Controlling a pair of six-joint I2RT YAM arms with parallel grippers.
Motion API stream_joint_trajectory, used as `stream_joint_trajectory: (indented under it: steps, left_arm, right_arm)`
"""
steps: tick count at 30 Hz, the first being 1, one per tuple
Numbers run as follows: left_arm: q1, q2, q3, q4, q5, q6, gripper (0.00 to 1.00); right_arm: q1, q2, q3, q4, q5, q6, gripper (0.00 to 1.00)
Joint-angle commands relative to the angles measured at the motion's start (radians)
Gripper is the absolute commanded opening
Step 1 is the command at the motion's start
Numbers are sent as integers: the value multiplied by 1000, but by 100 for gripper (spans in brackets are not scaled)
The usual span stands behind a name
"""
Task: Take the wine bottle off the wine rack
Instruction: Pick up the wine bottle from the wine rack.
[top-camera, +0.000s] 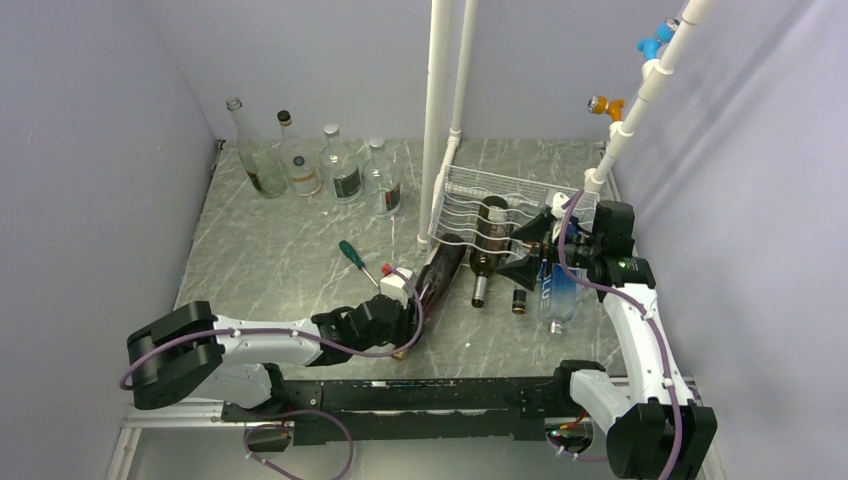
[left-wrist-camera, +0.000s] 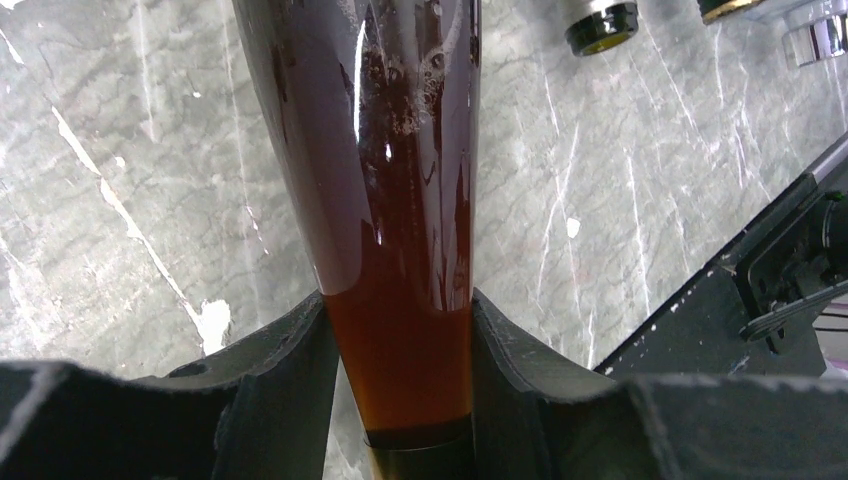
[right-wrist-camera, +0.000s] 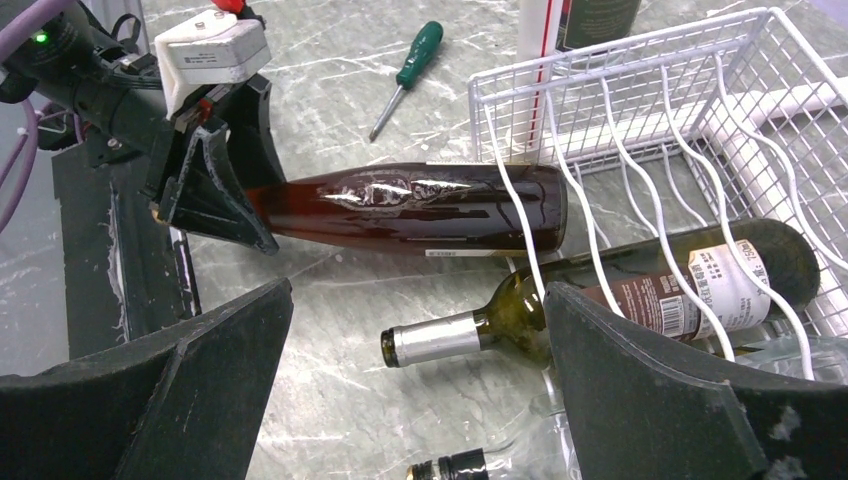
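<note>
The white wire wine rack (top-camera: 500, 195) stands at the back right; it also shows in the right wrist view (right-wrist-camera: 640, 110). A dark brown wine bottle (top-camera: 440, 272) lies slanted, its base at the rack's left front corner and its neck toward me. My left gripper (top-camera: 397, 322) is shut on its neck, as the left wrist view (left-wrist-camera: 400, 335) shows around the brown bottle (left-wrist-camera: 400, 150). My right gripper (top-camera: 522, 252) is open and empty, hovering over the rack's front (right-wrist-camera: 420, 300). A green bottle (right-wrist-camera: 640, 290) lies in the rack under the wires.
A green-handled screwdriver (top-camera: 352, 255) lies left of the brown bottle. Several clear bottles (top-camera: 300, 160) stand at the back left. White pipes (top-camera: 437, 120) rise beside the rack. A clear blue-labelled bottle (top-camera: 557, 290) and the dark-capped neck of another clear bottle (top-camera: 518, 300) stick out in front of the rack.
</note>
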Motion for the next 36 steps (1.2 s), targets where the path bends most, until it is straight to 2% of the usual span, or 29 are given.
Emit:
stream_joint_trajectory:
  steps: [1,36]
  left_arm:
    - [-22,-92,22,164,-37,-12,0]
    - [-119,-222,-37,92,-120,-81,0]
  right_arm:
    - [-6,2,0,16,-9,-24,100]
    - [-6,16,-7,23,11,-26,100]
